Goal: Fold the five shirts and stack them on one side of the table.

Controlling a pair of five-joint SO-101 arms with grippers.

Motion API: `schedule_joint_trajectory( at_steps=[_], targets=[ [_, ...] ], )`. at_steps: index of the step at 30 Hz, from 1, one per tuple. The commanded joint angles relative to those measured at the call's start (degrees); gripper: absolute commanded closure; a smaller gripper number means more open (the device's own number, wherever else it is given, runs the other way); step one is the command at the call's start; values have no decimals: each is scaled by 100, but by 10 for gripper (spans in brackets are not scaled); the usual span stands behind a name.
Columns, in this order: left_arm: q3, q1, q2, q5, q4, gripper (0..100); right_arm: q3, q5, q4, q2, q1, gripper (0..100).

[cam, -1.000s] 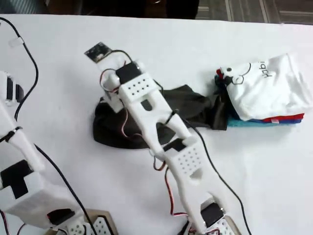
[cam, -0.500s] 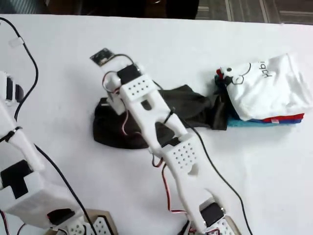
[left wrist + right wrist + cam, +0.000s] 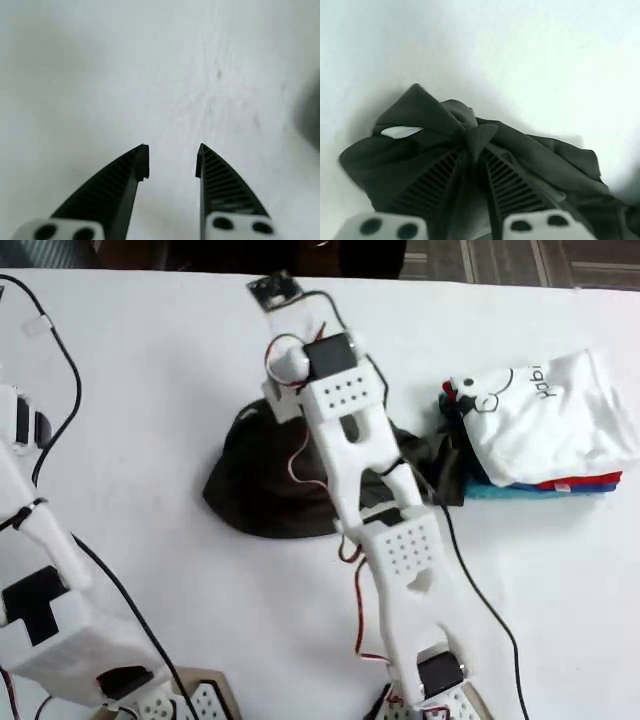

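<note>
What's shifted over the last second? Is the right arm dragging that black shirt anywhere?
Yes. The right gripper, shut on the black shirt, swung toward the table's far edge and toward the folded stack. It pulled the shirt's left side along, so the cloth bunched into a rounder heap. The folded stack and the left arm stayed where they were.
</note>
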Motion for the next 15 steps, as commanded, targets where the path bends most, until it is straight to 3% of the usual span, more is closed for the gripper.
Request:
schedule_joint_trajectory(
  at_steps=[1, 6, 11, 15],
  targets=[
    [40, 273, -237, -18, -88, 823, 853, 141, 145, -1446, 75, 979],
    [901, 923, -246, -18, -299, 823, 3147, 993, 136, -3116, 189, 978],
    [2097, 1468, -246, -18, -1064, 823, 5284, 1635, 13, -4514, 919, 978],
    [2642, 2338, -246, -18, -1407, 823, 6884, 2092, -611, -5191, 1516, 978]
  ],
)
